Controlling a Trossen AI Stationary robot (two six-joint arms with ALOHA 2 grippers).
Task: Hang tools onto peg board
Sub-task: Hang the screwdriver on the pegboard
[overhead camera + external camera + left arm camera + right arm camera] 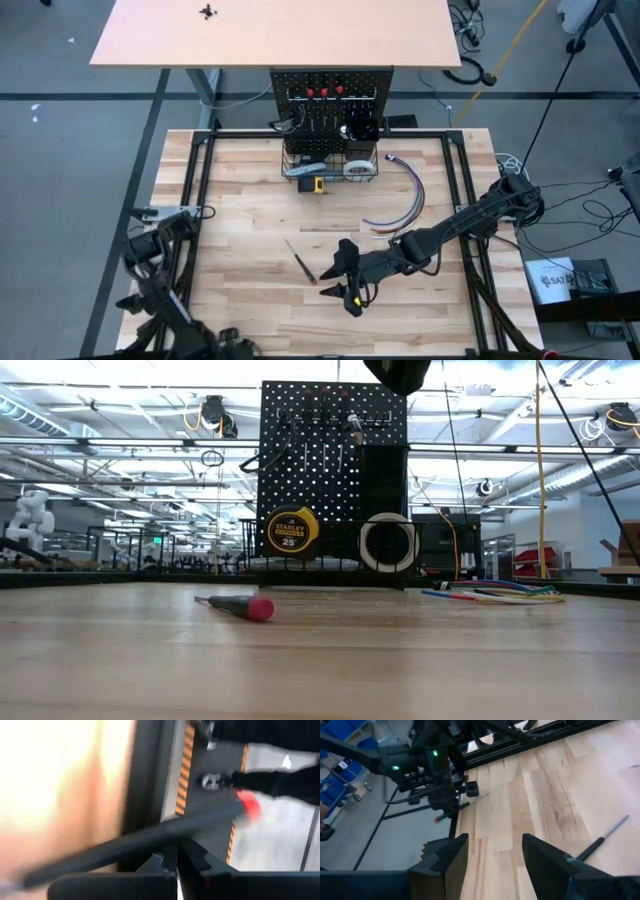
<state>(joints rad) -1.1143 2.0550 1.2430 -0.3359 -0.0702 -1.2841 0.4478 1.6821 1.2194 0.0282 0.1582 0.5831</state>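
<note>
My left gripper (172, 214) is at the table's near edge, over the black frame rail, shut on a black screwdriver with a red end (248, 804). My right gripper (342, 278) hovers open over the near middle of the table with nothing between its fingers (445, 855). A second red-and-black screwdriver (300, 262) lies flat on the wood just left of it. The peg board (330, 95) stands upright at the far edge. A yellow tape measure (292, 530) and a white tape roll (388, 543) sit in its wire basket. My left gripper pinches the screwdriver's dark length (167, 834) between its two shut fingers, about midway along. The fingers point steeply down and lie across the tool. The screwdriver is down at table level, its red end out to one side and its silver tip (482, 795) to the other.
A bundle of curved coloured wires (402, 196) lies on the table right of the basket. A black frame (200, 180) runs round the tabletop. Bare wood lies between the screwdriver on the table and the peg board.
</note>
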